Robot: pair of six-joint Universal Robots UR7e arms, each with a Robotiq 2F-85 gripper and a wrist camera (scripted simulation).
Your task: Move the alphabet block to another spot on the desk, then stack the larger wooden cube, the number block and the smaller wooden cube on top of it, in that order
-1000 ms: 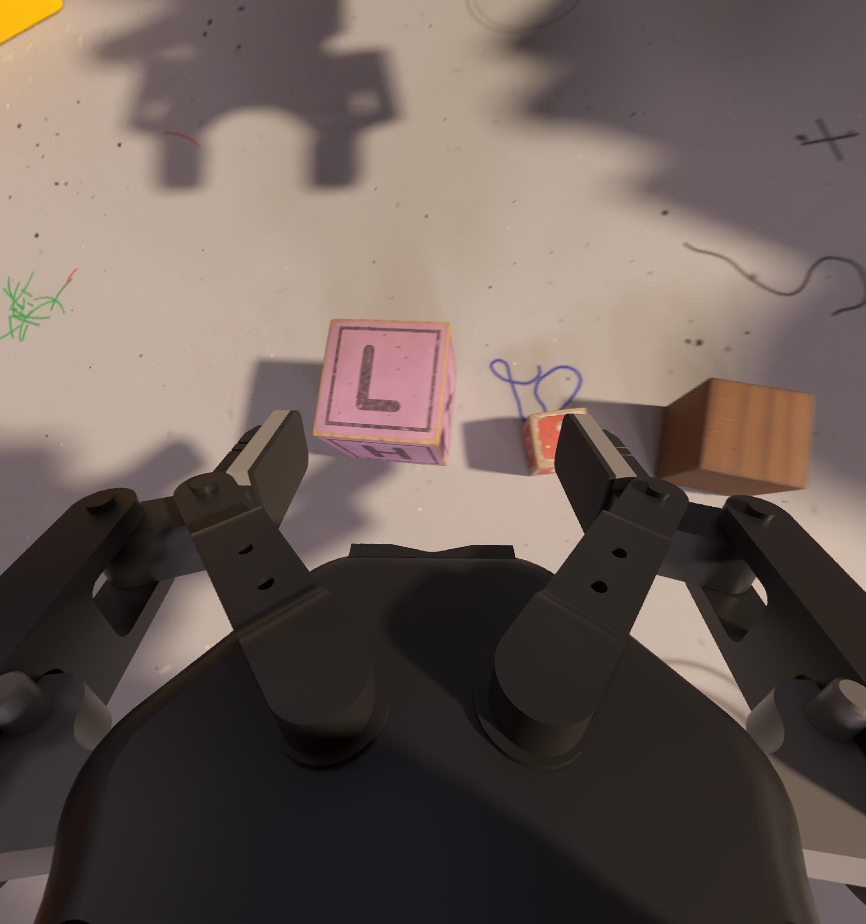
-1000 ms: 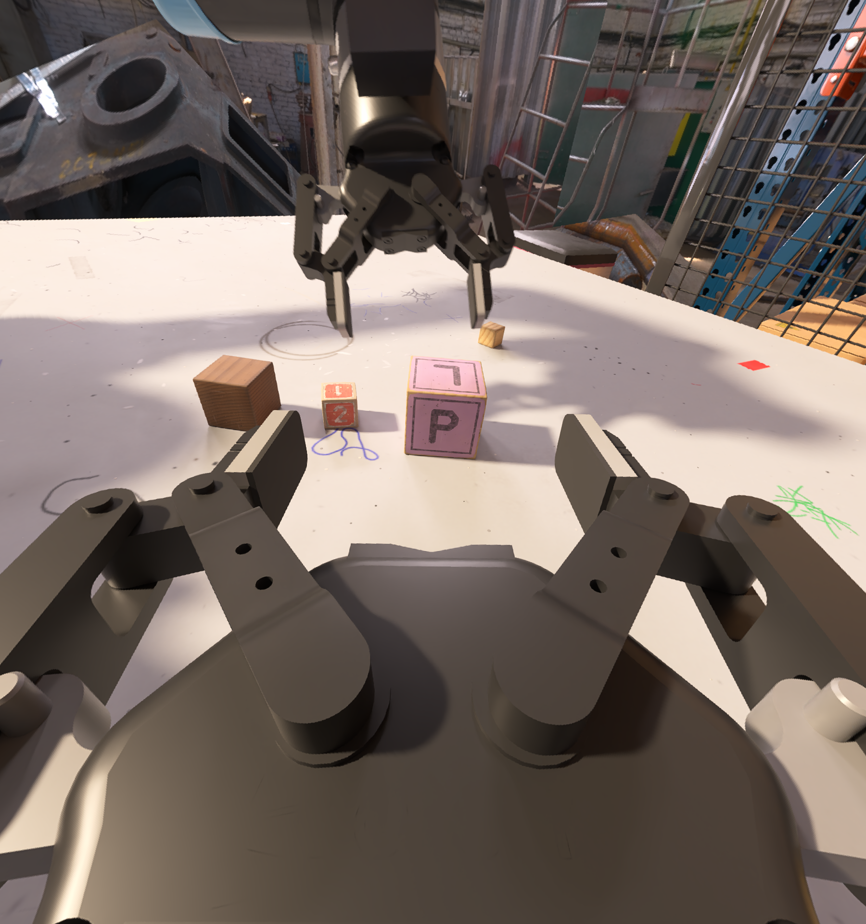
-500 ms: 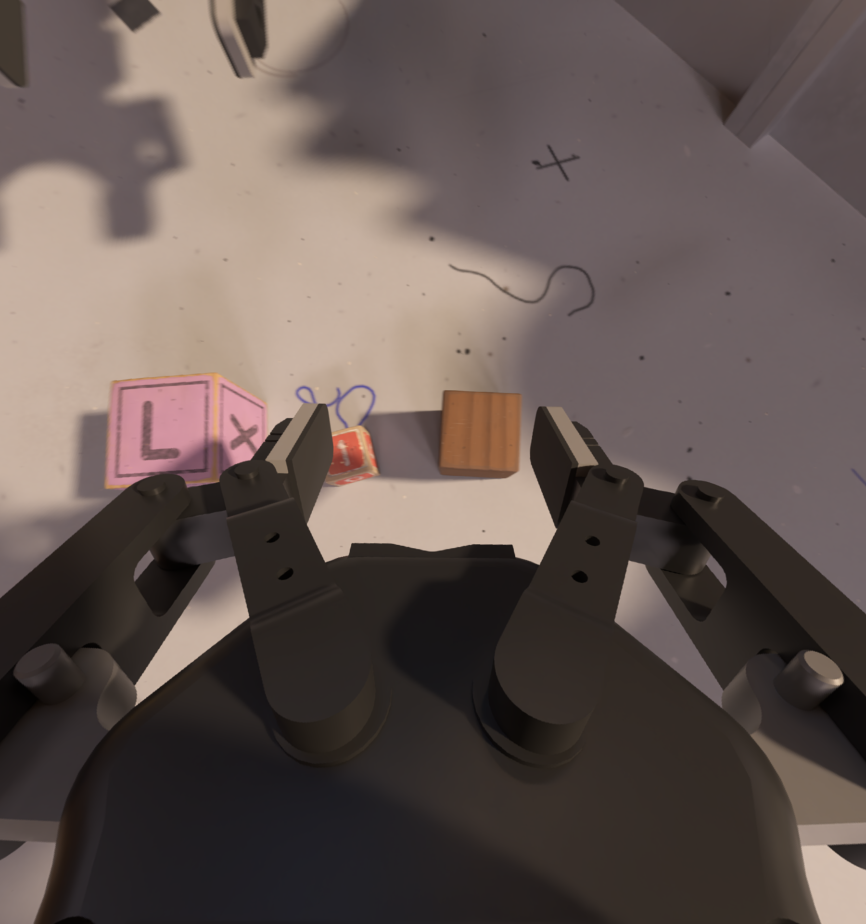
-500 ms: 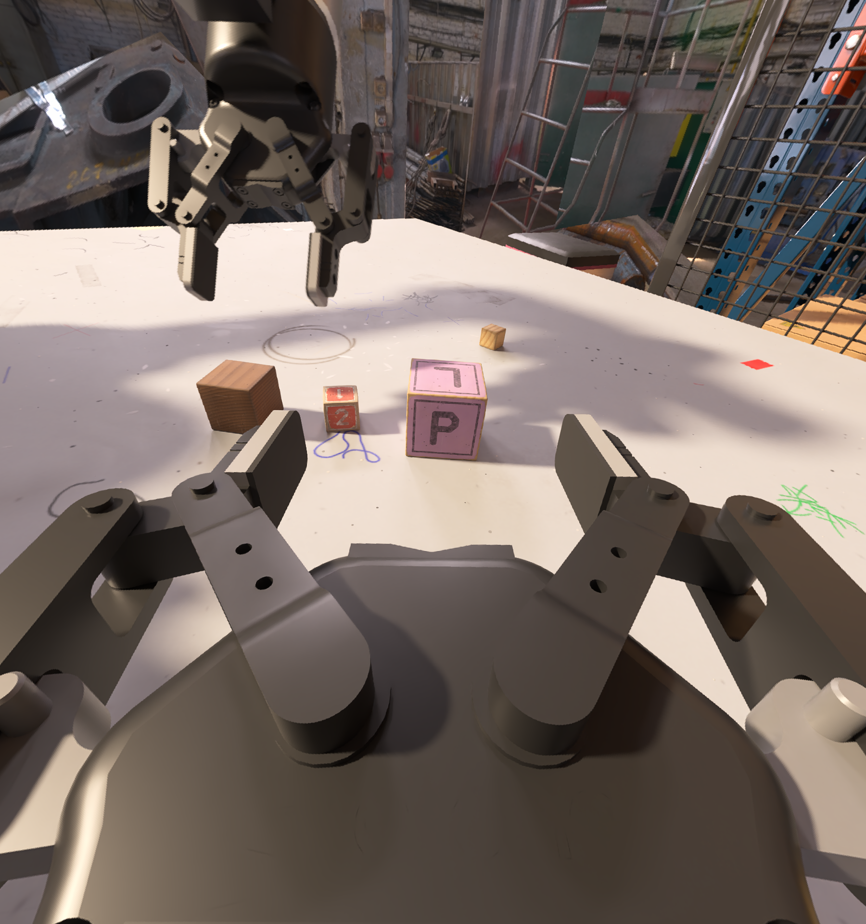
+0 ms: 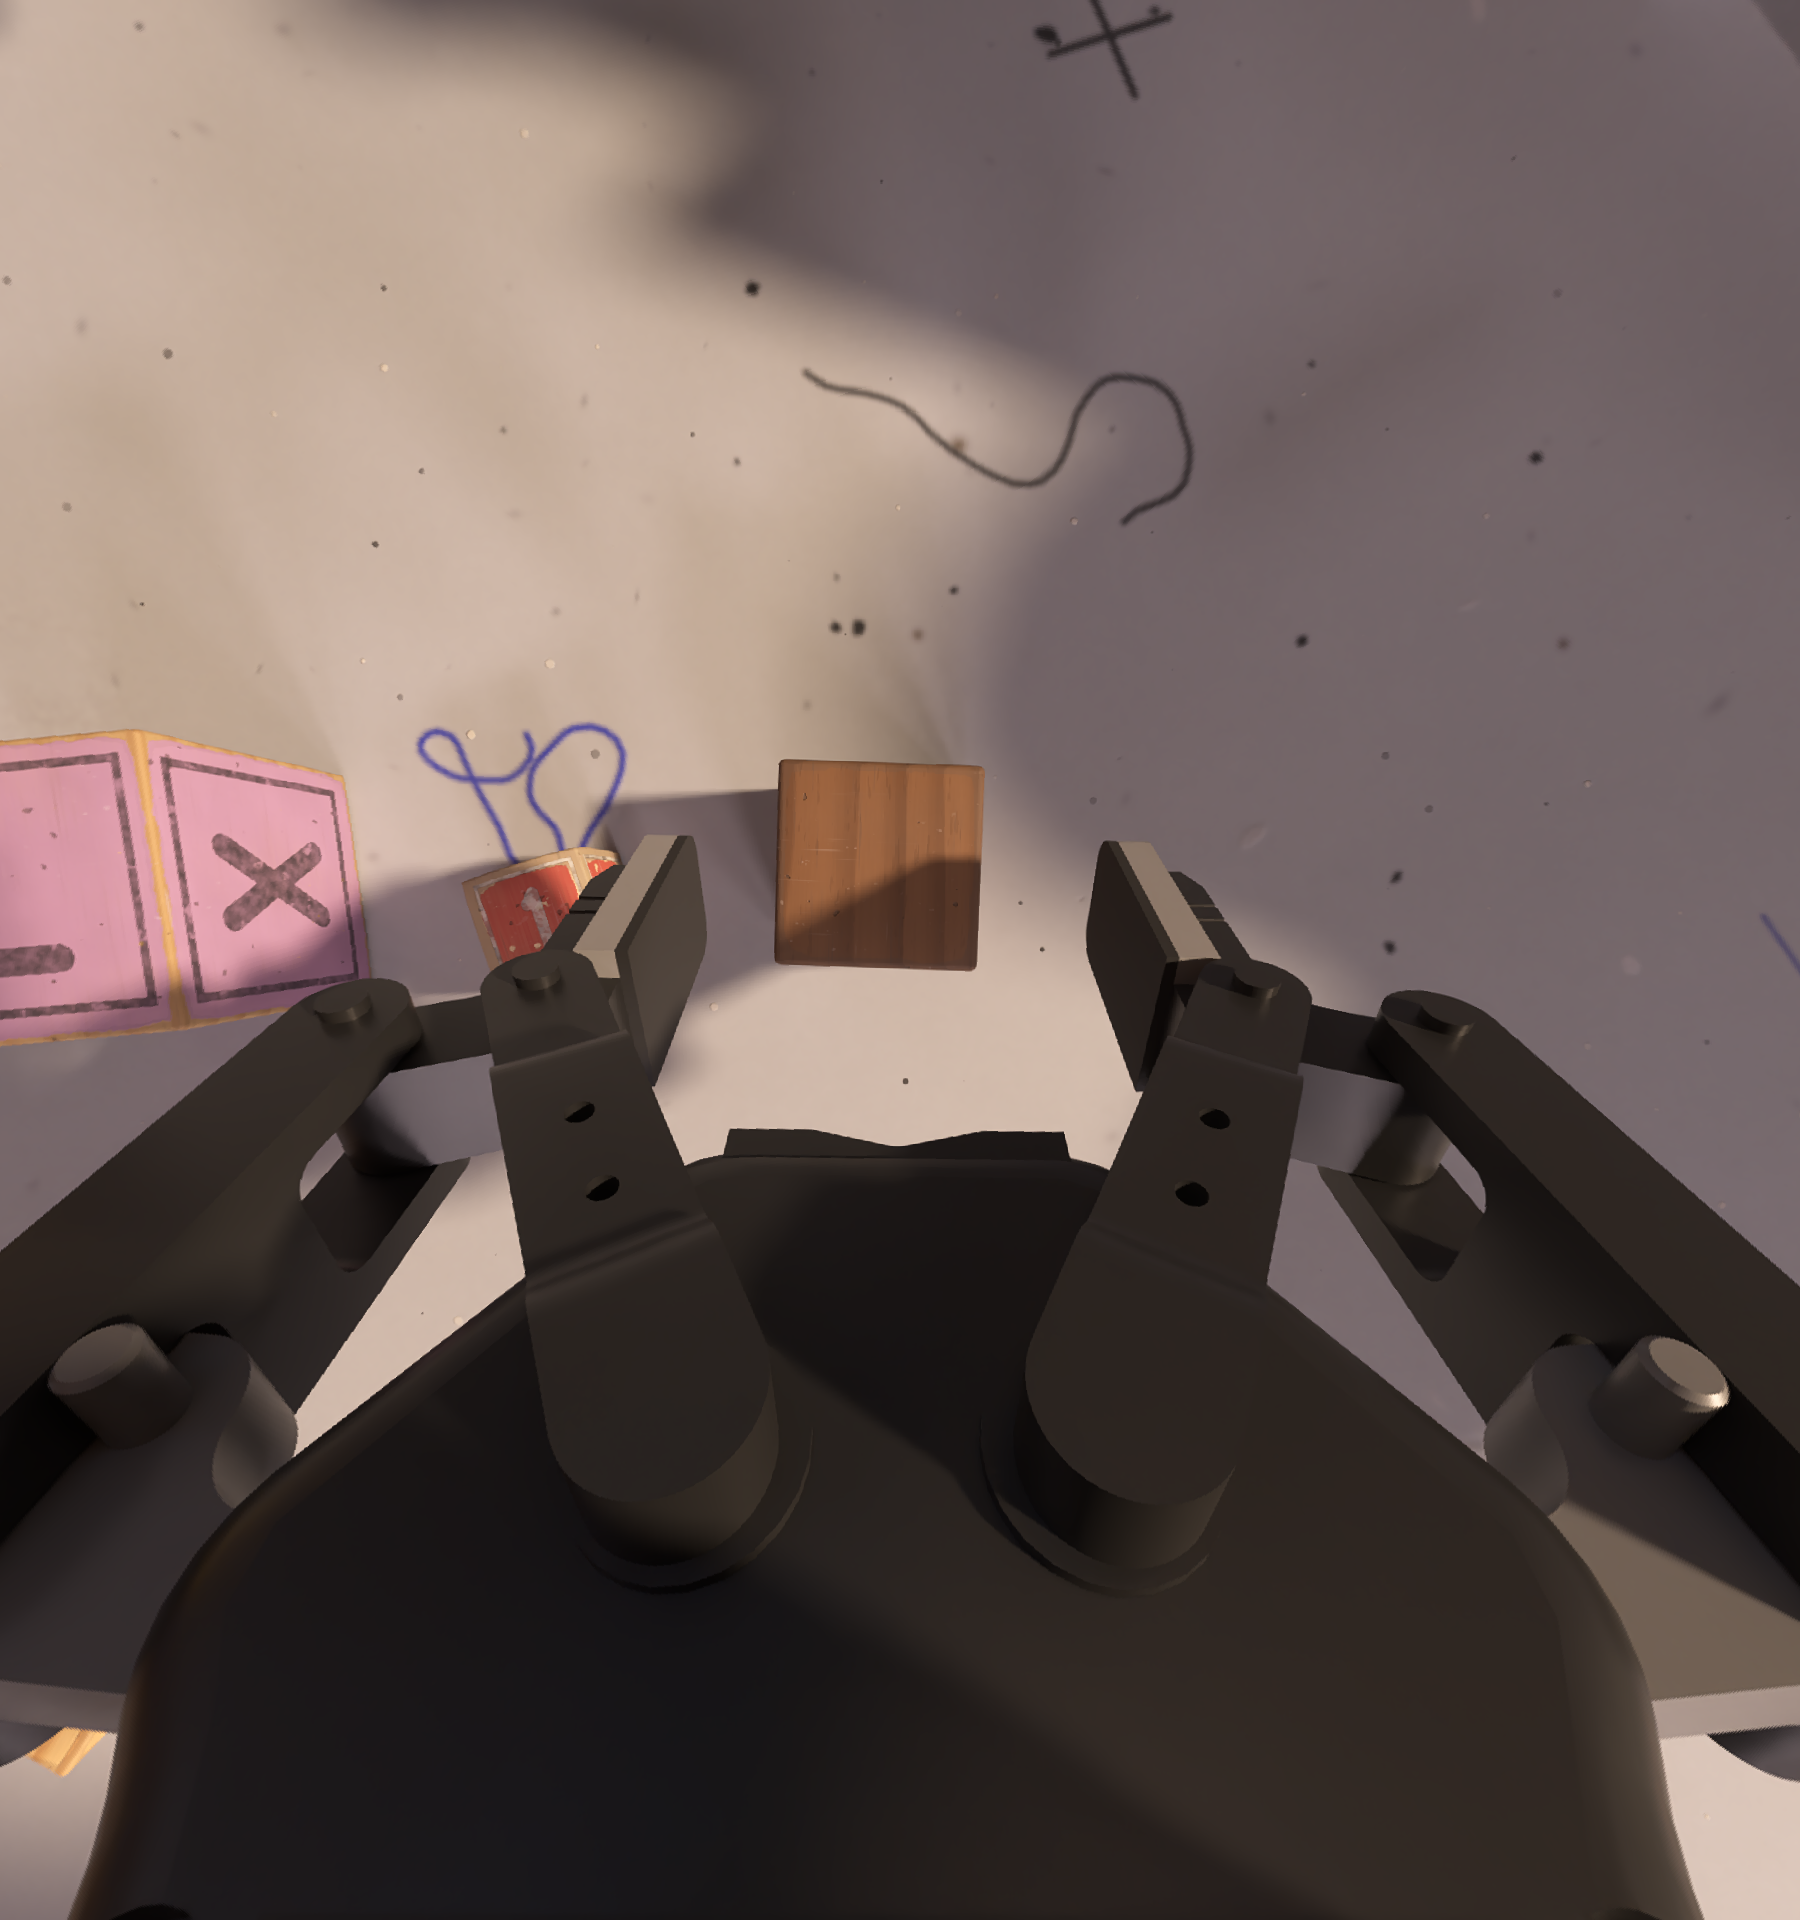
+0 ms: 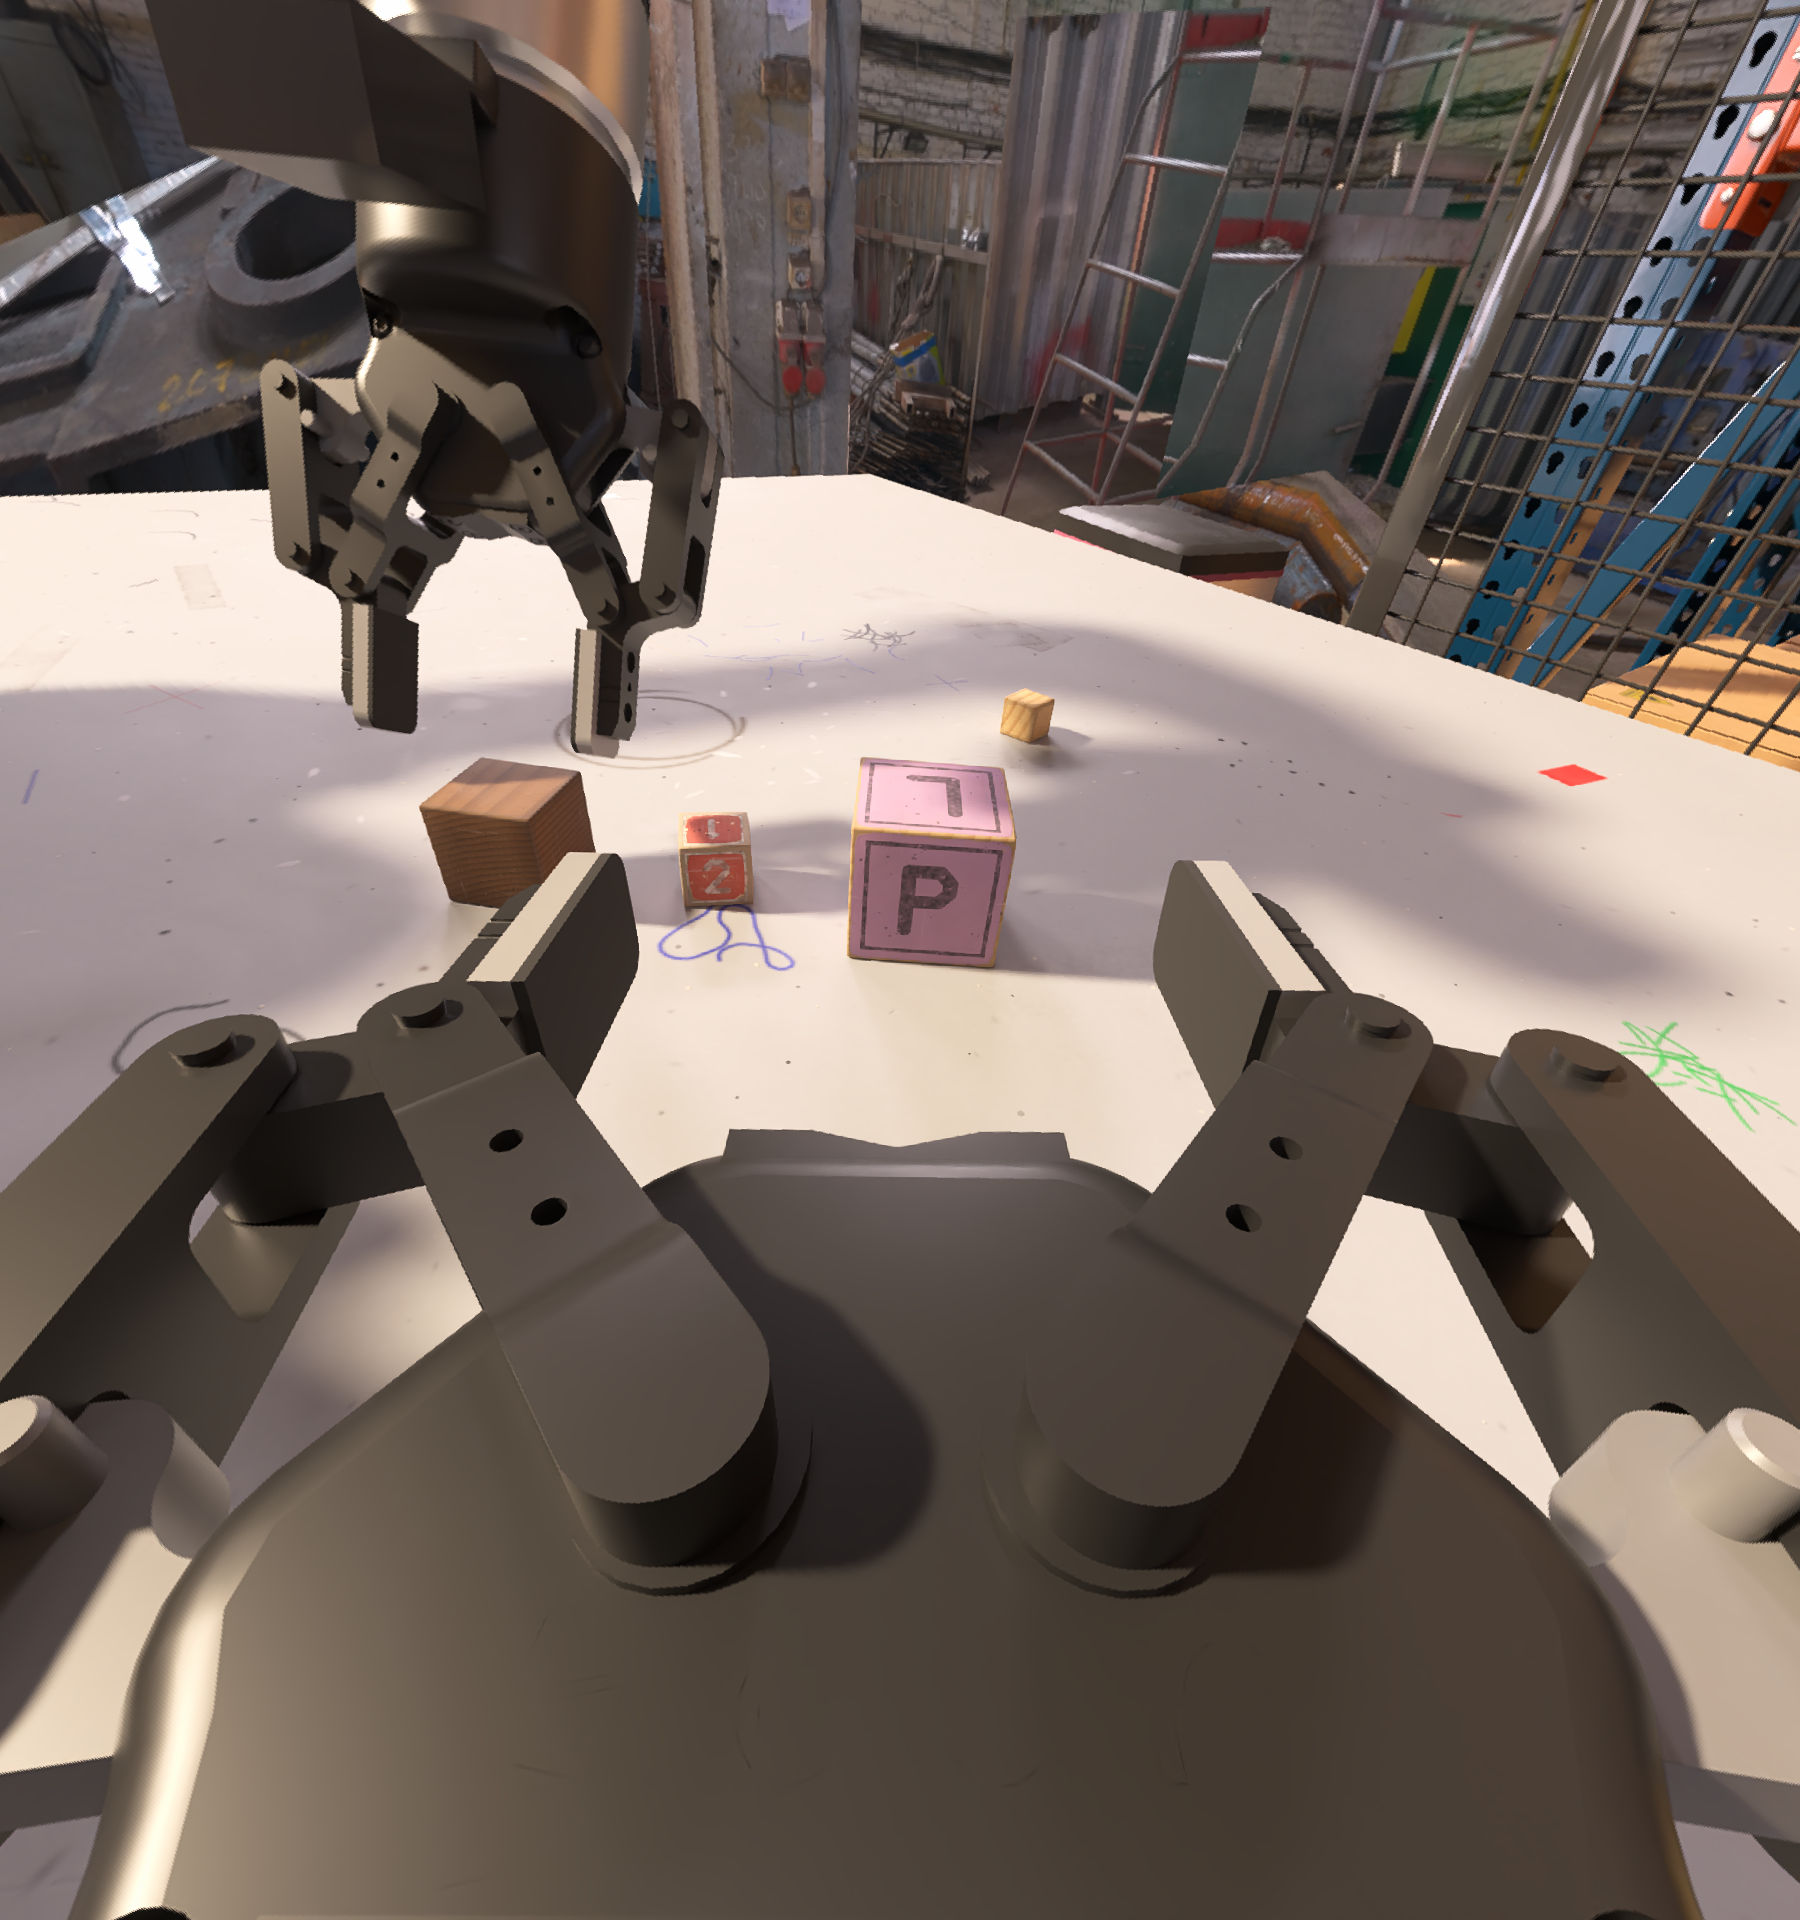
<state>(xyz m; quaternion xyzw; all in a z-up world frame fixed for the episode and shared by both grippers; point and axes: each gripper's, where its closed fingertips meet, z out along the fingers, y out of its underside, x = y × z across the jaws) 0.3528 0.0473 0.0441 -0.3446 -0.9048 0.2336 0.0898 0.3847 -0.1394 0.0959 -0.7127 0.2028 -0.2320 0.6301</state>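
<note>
Hovering my left gripper point(image 5: 894, 914), fingers spread and empty, above the larger wooden cube point(image 5: 877, 862); my right gripper point(image 6: 896, 935) gapes empty too. Four blocks sit apart on the desk point(image 6: 1291, 883): pink alphabet block point(image 6: 927, 862), number block point(image 6: 714, 858), smaller wooden cube point(image 6: 1027, 716).

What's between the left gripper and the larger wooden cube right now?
Nothing visible. The left gripper hangs open above the larger wooden cube, which sits between its fingers. The number block sits apart, beside one finger.
</note>
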